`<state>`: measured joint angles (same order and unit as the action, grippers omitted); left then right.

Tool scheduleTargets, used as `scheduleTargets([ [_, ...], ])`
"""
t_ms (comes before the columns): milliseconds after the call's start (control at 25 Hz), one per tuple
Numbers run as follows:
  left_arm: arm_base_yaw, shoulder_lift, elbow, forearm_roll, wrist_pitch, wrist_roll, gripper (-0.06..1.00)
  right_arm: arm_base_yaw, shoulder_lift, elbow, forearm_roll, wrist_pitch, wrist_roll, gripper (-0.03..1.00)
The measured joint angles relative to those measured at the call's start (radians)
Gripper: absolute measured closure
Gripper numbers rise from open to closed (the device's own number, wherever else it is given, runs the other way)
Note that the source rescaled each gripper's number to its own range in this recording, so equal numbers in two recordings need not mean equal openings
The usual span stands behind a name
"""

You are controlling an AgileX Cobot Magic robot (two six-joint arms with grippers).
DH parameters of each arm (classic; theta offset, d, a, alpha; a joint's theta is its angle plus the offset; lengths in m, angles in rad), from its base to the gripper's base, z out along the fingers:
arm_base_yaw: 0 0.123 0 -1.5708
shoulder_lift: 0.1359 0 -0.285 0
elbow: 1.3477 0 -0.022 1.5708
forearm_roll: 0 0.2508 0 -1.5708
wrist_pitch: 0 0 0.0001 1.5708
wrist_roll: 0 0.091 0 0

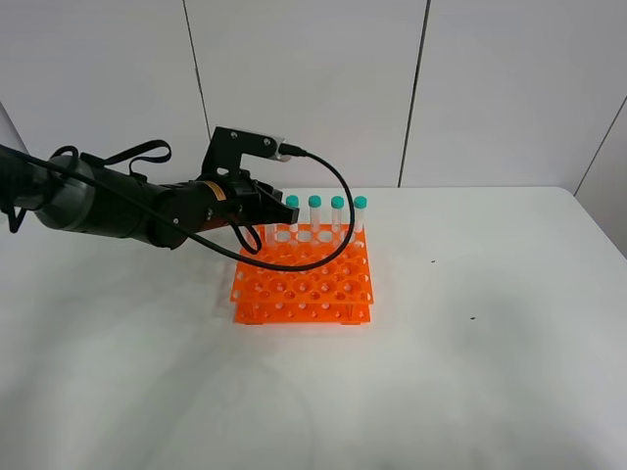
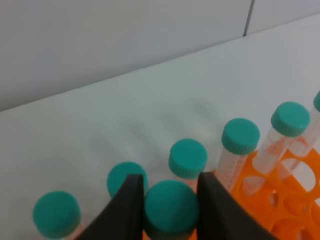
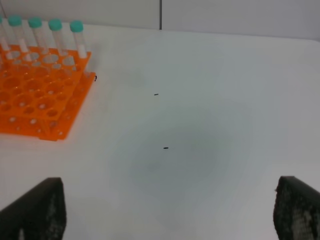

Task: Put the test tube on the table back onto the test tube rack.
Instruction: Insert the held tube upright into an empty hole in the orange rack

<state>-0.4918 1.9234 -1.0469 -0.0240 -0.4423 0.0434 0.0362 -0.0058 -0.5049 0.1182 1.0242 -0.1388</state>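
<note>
My left arm (image 1: 108,201) stretches in low and level. My left jaws are clamped on the test tube (image 2: 171,207), held between them over the orange test tube rack (image 1: 304,284). My right jaws hang wide apart above the white bench (image 3: 200,150), and a pale panelled wall (image 1: 313,78) stands behind. Only the tube's teal cap shows. Matching tubes (image 2: 241,136) line up just beyond the jaws.

Six teal-capped spare tubes (image 1: 337,213) stand upright side by side in one row. Two small dark specks (image 1: 432,261) lie apart to their right. Behind, a pale panelled wall (image 1: 304,88) shows thin dark seams (image 1: 415,93).
</note>
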Motion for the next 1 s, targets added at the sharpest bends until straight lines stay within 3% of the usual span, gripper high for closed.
scheduleTargets([
  [1000, 0.000, 0.031, 0.028, 0.001, -0.066, -0.030, 0.94, 0.000, 0.000, 0.000, 0.001, 0.000, 0.000, 0.06],
])
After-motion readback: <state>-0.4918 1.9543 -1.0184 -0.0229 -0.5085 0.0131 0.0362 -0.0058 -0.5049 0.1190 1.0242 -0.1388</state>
